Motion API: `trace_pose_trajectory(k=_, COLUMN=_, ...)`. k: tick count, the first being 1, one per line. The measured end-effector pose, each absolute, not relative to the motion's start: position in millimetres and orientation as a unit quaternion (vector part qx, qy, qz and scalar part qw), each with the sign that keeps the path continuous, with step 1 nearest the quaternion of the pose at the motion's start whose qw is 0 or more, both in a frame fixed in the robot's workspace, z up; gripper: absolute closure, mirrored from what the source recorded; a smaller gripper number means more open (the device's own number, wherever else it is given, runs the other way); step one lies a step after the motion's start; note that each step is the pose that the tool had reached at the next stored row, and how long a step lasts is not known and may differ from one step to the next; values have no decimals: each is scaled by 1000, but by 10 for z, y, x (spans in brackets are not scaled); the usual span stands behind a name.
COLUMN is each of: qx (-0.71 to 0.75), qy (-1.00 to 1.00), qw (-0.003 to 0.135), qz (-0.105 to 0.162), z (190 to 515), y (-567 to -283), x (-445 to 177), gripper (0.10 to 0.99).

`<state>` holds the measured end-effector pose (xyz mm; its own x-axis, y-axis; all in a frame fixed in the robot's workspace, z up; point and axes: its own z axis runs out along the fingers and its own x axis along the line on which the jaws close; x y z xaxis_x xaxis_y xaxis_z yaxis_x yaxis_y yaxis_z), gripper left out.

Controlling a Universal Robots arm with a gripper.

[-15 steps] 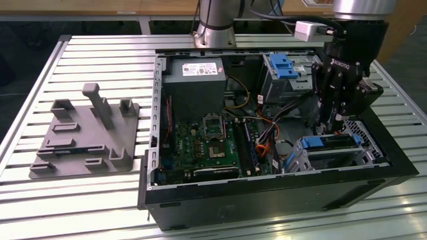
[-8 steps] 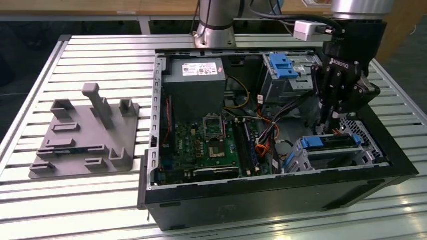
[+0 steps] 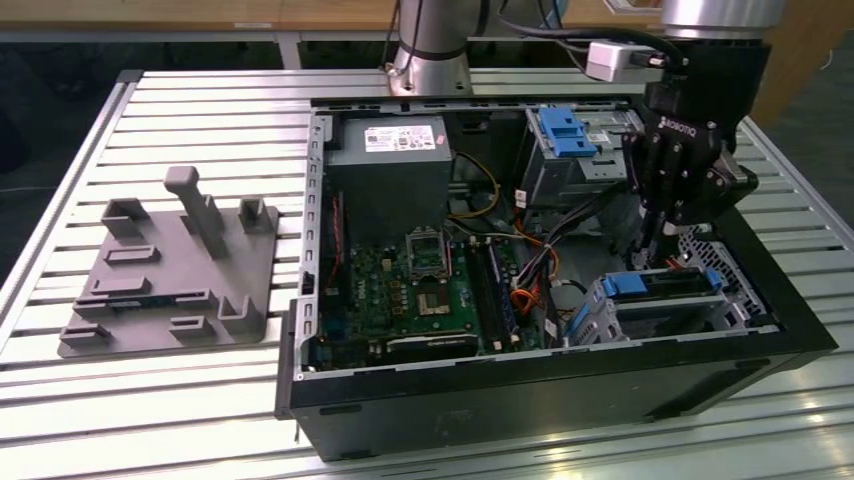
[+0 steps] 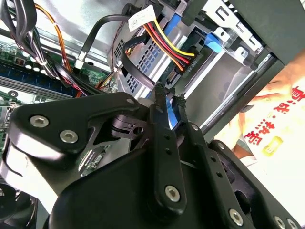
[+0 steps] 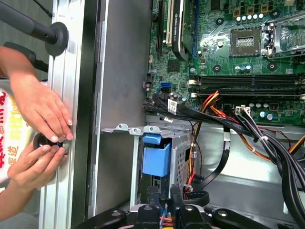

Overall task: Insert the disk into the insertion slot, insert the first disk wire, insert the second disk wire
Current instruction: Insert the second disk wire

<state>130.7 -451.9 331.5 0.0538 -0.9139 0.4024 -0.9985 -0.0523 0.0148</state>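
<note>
Slatted aluminium workbench (image 3: pixel 174 420) carries, at left of the exterior view, a grey moulded fixture plate (image 3: pixel 167 275); the open black computer case (image 3: pixel 534 380) fills the centre. At lower right, you see the blue-framed silver disk (image 3: pixel 663 288) already seated in the small perforated metal insertion slot (image 3: pixel 607 315). The black gripper (image 4: pixel 167 98), fingers nearly closed, pinches a thin, pliable disk wire (image 4: pixel 178 67) beside its plug; take it at the stiff connector, gently.
</note>
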Motion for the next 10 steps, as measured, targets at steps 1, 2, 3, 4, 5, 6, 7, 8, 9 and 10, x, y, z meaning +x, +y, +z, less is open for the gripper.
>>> trace_pose_trajectory(k=1, qx=711, qy=-672, qw=147, qz=144, z=3313, y=-4518, x=1307, gripper=847)
trace_pose_trajectory(k=2, qx=711, qy=-672, qw=147, qz=144, z=3309, y=-4518, x=1308, gripper=859)
trace_pose_trajectory(k=3, qx=711, qy=-672, qw=147, qz=144, z=3303, y=-4518, x=1308, gripper=925)
trace_pose_trajectory(k=4, qx=711, qy=-672, qw=147, qz=144, z=3296, y=-4518, x=1308, gripper=925)
trace_pose_trajectory(k=5, qx=711, qy=-672, qw=147, qz=144, z=3290, y=-4518, x=1308, gripper=941)
trace_pose_trajectory(k=6, qx=711, qy=-672, qw=147, qz=144, z=3284, y=-4518, x=1308, gripper=941)
trace_pose_trajectory(k=7, qx=711, qy=-672, qw=147, qz=144, z=3277, y=-4518, x=1308, gripper=941)
trace_pose_trajectory(k=8, qx=711, qy=-672, qw=147, qz=144, z=3271, y=-4518, x=1308, gripper=941)
trace_pose_trajectory(k=9, qx=711, qy=-672, qw=147, qz=144, z=3266, y=-4518, x=1308, gripper=941)
trace_pose_trajectory(k=10, qx=711, qy=-672, qw=147, qz=145, z=3265, y=-4518, x=1308, gripper=941)
